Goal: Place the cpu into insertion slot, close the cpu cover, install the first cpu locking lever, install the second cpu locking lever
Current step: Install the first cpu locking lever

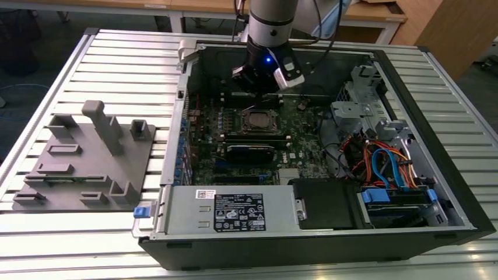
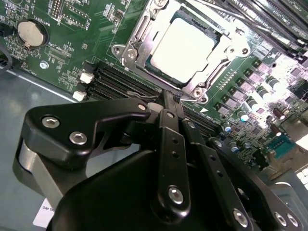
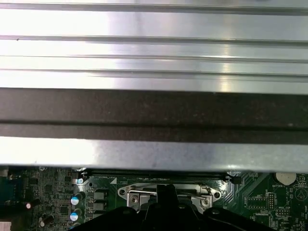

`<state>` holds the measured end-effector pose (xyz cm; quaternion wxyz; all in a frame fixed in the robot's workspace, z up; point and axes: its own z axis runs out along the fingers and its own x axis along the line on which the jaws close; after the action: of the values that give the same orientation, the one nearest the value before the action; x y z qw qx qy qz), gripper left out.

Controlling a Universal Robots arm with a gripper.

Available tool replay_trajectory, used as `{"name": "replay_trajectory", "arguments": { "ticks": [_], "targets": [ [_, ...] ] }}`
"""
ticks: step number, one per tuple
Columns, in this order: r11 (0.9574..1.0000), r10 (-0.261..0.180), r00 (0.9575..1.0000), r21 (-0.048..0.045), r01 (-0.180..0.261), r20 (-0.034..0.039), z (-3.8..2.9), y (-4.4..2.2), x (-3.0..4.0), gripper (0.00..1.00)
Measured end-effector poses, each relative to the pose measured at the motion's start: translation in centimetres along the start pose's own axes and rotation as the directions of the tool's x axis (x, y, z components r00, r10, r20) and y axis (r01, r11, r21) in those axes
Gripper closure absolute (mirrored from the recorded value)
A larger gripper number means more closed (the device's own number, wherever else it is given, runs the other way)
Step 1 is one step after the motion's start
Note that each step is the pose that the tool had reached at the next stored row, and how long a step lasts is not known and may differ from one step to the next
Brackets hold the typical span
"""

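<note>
The cpu (image 2: 182, 48) sits flat in the insertion slot (image 2: 144, 29) on the green board (image 2: 72, 53), with the cpu cover (image 2: 219, 67) framing it. The fingers (image 2: 169, 108) are pressed together, holding nothing, tips just beside the slot's near edge. The chip looks light, stiff and fragile; I judge it best gripped by its edges. The board lies inside the computer case (image 1: 435, 105) on the table (image 1: 116, 52).
</note>
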<state>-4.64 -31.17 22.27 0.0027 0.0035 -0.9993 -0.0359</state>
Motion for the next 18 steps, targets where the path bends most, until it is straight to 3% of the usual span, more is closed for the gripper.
{"name": "replay_trajectory", "arguments": {
  "ticks": [18],
  "targets": [
    [0.9994, 0.035, 0.9994, -0.0031, -0.035, 0.0025, 0.11, 0.5, -0.57, 0.9]
  ]
}}
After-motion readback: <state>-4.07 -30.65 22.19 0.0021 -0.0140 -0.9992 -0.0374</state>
